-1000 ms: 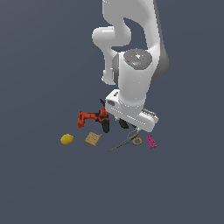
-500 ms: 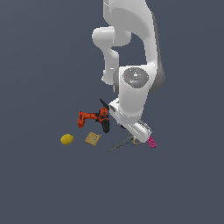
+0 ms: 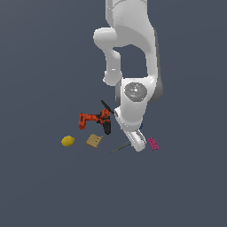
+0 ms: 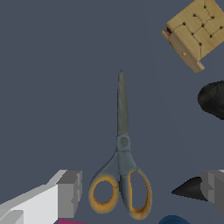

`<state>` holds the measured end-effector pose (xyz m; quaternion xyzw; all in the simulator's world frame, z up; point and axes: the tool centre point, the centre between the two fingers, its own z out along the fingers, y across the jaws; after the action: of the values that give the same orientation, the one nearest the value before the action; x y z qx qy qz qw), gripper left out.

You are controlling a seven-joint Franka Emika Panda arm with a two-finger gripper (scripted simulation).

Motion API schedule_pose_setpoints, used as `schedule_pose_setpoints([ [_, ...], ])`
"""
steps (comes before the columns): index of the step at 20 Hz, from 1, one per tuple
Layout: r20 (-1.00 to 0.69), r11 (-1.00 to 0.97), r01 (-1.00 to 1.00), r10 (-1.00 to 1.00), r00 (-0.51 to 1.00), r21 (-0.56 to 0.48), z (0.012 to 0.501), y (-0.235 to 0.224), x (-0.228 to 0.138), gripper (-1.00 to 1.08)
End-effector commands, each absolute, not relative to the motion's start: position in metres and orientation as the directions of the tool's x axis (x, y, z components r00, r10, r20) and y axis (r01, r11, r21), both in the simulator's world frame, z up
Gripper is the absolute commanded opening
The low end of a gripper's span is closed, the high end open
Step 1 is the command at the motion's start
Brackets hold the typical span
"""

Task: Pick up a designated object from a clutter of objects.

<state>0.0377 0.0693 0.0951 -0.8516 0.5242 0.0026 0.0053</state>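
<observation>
The scissors lie flat on the grey floor, thin grey blades closed, orange-yellow loop handles toward my hand. In the wrist view my gripper is open, its two grey fingers standing either side of the handles and apart from them. In the exterior view the gripper hangs low over the scissors, of which only the blade end shows. The clutter around them holds the drill, tan block, lemon and pink brick.
A black spatula pokes out behind the drill. In the wrist view the tan block lies beyond the blade tip, a black drill part sits beside the blades, and a blue ball and the pink brick edge in near the fingers.
The arm has come down toward the scissors and the hand has turned, now covering their handle end in the exterior view. The objects have not moved.
</observation>
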Motion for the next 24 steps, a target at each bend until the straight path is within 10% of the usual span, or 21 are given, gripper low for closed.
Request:
schedule_pose_setpoints([
  [1,-0.008,-0.398,-0.918,-0.917,0.398,-0.005,0.085,0.069,0.037,1.0],
  [24,0.0,-0.258,-0.966,-0.966,0.258,0.0,0.042,0.068,0.033,1.0],
])
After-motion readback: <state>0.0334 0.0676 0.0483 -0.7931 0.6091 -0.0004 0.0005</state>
